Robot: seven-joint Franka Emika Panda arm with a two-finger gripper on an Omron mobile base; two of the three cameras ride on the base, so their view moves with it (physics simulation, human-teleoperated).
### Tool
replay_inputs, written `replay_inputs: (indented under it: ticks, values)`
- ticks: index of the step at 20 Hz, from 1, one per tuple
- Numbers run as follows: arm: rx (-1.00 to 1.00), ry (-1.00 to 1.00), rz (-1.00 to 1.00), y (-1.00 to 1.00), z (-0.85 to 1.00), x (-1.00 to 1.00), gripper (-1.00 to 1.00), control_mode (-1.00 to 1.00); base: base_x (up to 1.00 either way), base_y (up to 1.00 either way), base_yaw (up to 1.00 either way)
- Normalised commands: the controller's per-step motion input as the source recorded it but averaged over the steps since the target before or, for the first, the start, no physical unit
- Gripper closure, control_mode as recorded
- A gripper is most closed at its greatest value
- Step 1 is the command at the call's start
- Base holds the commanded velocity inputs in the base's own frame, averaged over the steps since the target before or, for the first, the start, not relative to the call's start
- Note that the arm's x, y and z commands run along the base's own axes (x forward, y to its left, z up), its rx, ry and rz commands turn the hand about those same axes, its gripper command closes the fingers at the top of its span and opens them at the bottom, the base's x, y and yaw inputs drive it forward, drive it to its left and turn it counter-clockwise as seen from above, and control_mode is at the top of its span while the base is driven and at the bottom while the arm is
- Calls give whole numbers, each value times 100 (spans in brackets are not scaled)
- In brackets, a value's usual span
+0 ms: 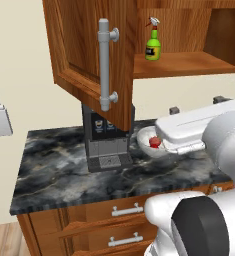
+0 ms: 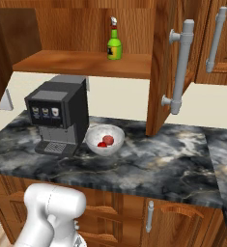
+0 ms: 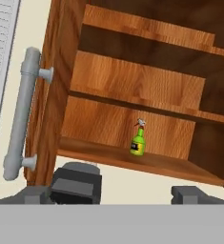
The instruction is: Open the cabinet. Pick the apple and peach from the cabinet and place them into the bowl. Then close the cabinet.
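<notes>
Cabinet (image 2: 86,62) open; bowl (image 2: 105,140) seemingly holds both fruits; fingers (image 3: 111,194) spread wide, holding nothing.

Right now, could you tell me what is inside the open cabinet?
On the cabinet's lowest shelf stands a green spray bottle. The upper shelves look bare in the hand view; their back corners are shadowed.

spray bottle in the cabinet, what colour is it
Green spray bottle with a yellowish label and pale nozzle, standing on the cabinet shelf; clearest in the right base view.

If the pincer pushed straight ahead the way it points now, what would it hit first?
Probably the open cabinet: the hand view looks into it, with the green spray bottle on the bottom shelf near that line. Depth is unclear, so bottle or back wall could come first.
</notes>
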Motion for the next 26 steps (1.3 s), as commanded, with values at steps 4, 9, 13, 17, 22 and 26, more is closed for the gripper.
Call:
replay_inputs:
  ticks: [4, 9, 13, 17, 22, 26]
  values:
    - [-2, -12, 0, 72, 2, 1, -100, -100, 0, 0, 0]
    - [-3, -12, 0, 74, 0, 30, -100, -100, 0, 0, 0]
    - [-3, -11, 0, 61, -6, 58, -100, -100, 0, 0, 0]
    - [-5, -15, -2, 31, -13, 79, -100, -100, 0, 0, 0]
    - [-6, -2, -6, 10, -29, 95, -100, -100, 0, 0, 0]
    - [-11, 0, -9, 1, -37, 100, -100, -100, 0, 0, 0]
